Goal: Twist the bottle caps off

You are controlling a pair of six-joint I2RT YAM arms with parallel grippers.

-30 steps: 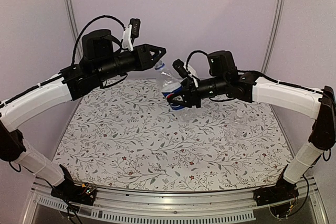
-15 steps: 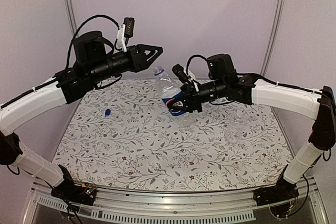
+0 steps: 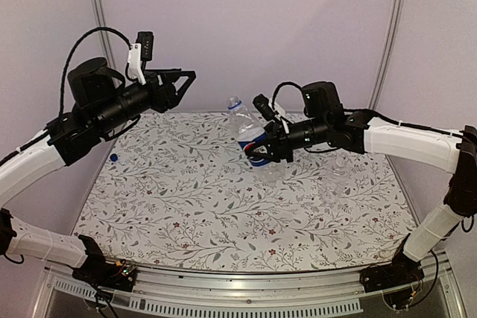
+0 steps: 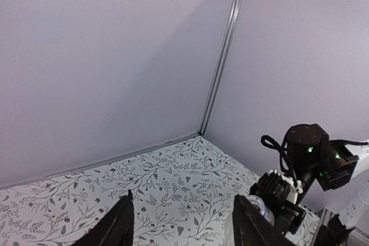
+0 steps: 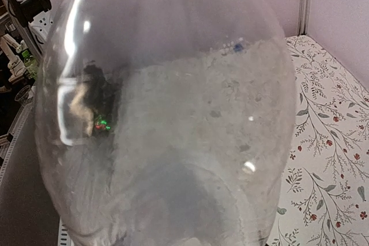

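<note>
Right gripper (image 3: pixel 261 152) clamped round Pepsi bottle (image 3: pixel 244 126), tilted above mid-table, neck bare; blue cap (image 3: pixel 113 158) lying far left on table (image 3: pixel 223 236); left gripper (image 3: pixel 185 83) part-open, empty, high left; plain bottle (image 3: pixel 337 173) at right probably next: hold body firm, twist cap squarely.

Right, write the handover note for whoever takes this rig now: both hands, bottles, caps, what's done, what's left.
The left hand is open and empty, raised at the far left, away from both bottles.
The right hand is shut on the Pepsi bottle, holding it tilted over the table.
The blue cap lies loose on the table near its left edge, and the Pepsi bottle's neck is bare.
The plain bottle stands on the table's right side, beneath the right arm. Its cap is too small to make out.
Done: Pepsi bottle uncapped.
Left: set it down, then the plain bottle, probably still capped.
</note>
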